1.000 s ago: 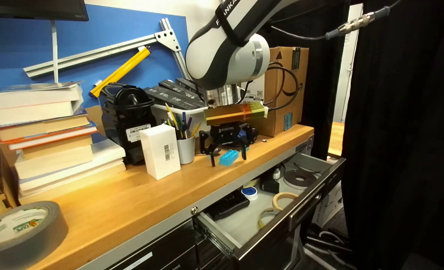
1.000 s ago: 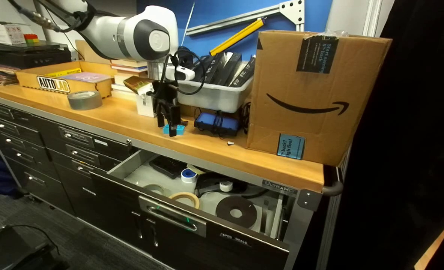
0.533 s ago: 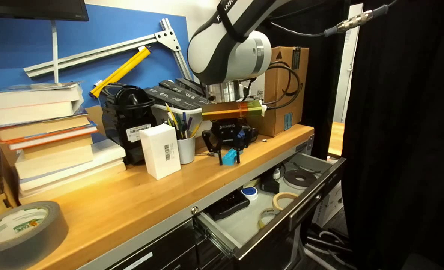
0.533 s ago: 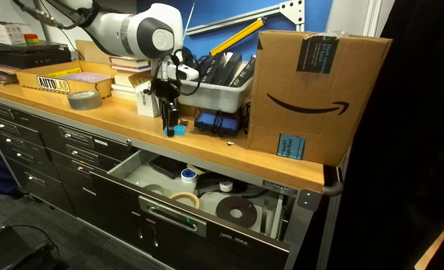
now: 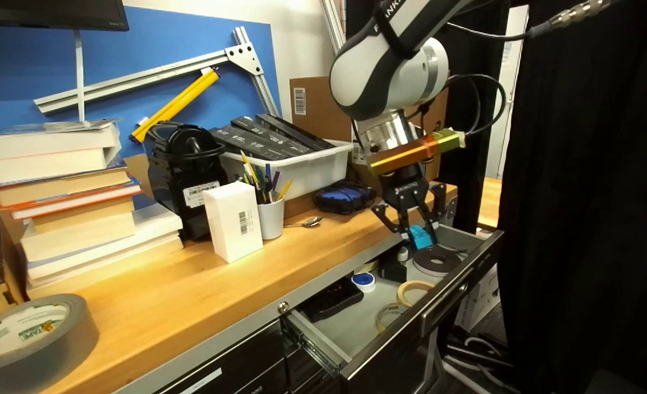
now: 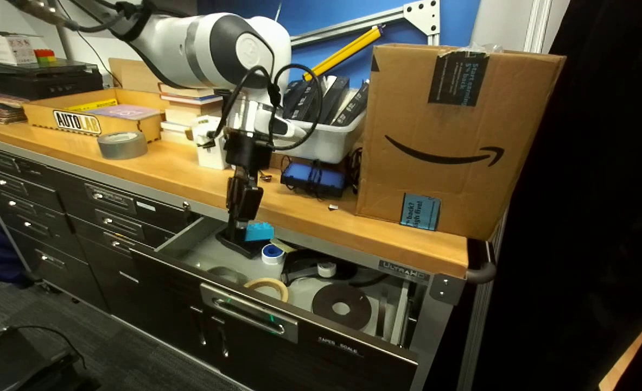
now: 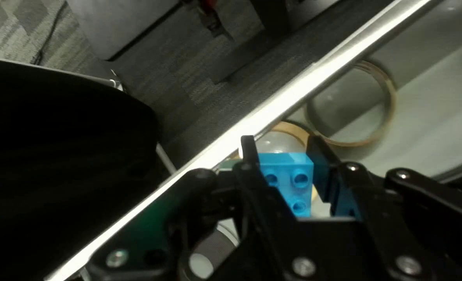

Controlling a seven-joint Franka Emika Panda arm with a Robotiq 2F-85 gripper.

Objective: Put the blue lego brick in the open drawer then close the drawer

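The blue lego brick is off the bench, up in the air above the open drawer. My gripper is shut on it, with one finger at each side; several studs face the wrist camera. In an exterior view the gripper and arm lean over the far part of the drawer. The brick appears just in front of the bench edge in an exterior view, where the near finger covers part of it. Pulled well out, the drawer shows its black front and pale grey inside.
Inside the drawer lie a tan tape ring, a dark reel, a white-and-blue roll and a black device. The bench edge runs behind the drawer. A large cardboard box stands on the bench.
My jaws, open around the brick a second ago, have closed on it. Brick and gripper have left the bench top and moved out over the drawer. The drawer has not moved.
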